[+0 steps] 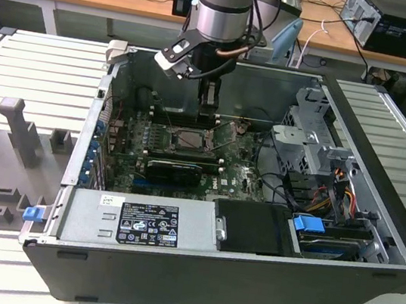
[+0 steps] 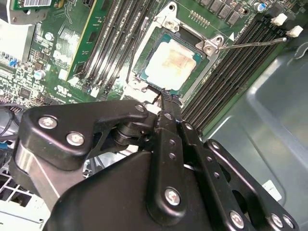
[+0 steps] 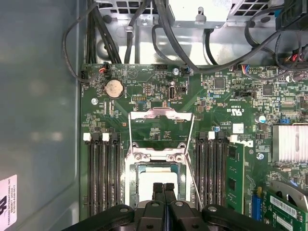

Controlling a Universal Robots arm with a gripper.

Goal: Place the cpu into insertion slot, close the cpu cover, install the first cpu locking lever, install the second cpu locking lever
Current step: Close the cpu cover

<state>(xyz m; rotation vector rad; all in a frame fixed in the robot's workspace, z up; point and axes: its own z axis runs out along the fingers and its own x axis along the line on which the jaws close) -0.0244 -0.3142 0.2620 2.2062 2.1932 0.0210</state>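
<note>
i go from the big things to the small ones. the grey ribbed metal table [image 1: 40, 66] carries the open dark desktop computer case [image 1: 245, 281]. the silver and black robot arm [image 1: 224, 2] reaches into the case from above. on the bottom of the case lies the green circuit board [image 3: 144, 82], with long black memory slots on both sides of the socket.

the black two-finger tool [image 3: 164, 186] hangs just over the socket. in both wrist views its fingers are pressed together, and i see nothing pinched between them. i cannot tell if the tips touch anything below.

the insertion slot [image 2: 168, 21] is a small square dark socket with a silvery metal rim. the cpu [image 2: 173, 62], a small flat square chip with a pale beige-silver face, lies flat inside it, face up.

the cpu cover [image 3: 161, 114], a thin square silvery-grey metal frame plate, is open. it is folded back to the right of the socket in the exterior view, and the green board shows through its cut-out. i cannot tell how steep it stands. a thin silvery wire lever [image 2: 250, 43] is swung out over the memory slots and is not hooked.

my judgement is that the placing of the chip looks done and the step in hand is closing the cover. this calls for the closed tips to get behind the free edge of the frame. they must then push it over its hinge until it lies flat around the chip, without scraping the pale face or catching the wire lever.
</note>
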